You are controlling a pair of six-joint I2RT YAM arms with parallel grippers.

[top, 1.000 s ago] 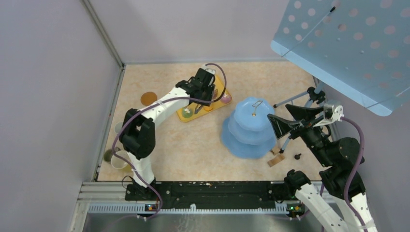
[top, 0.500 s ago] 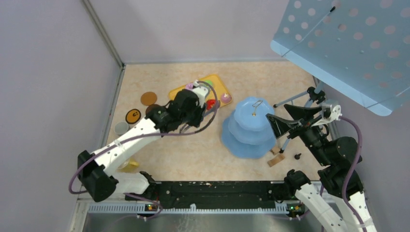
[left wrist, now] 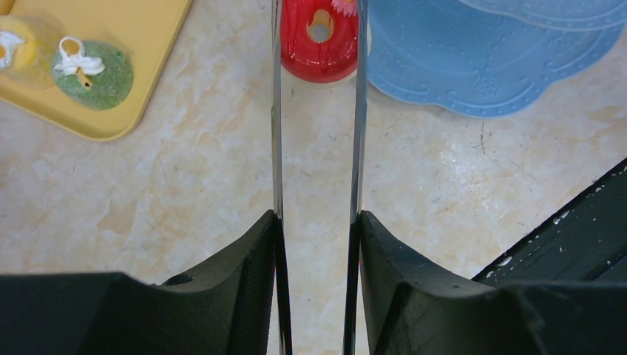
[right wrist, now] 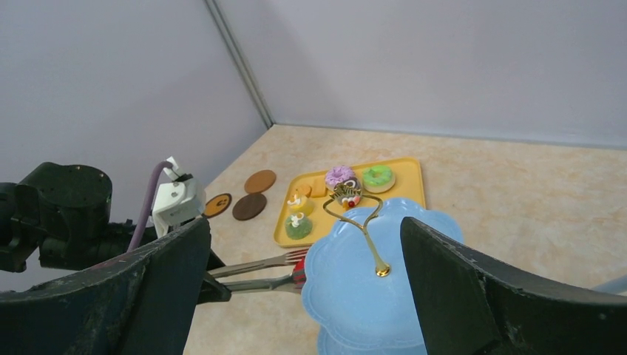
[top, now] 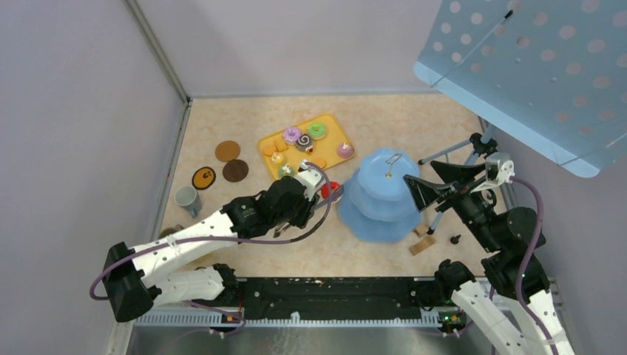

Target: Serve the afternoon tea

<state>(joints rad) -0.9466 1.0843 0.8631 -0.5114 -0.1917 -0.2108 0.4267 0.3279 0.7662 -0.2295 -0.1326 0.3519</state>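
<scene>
Over the smooth beige stone-look table, the left gripper is squeezing thin shiny metal tongs that are pinching a round glossy red donut right beside the wavy bottom plate of the bumpy pale-blue stand, while the right gripper is hanging wide open near its top.

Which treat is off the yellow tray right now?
The red donut, between the tips of the tongs beside the blue stand's bottom tier; every other treat sits on the tray.
</scene>
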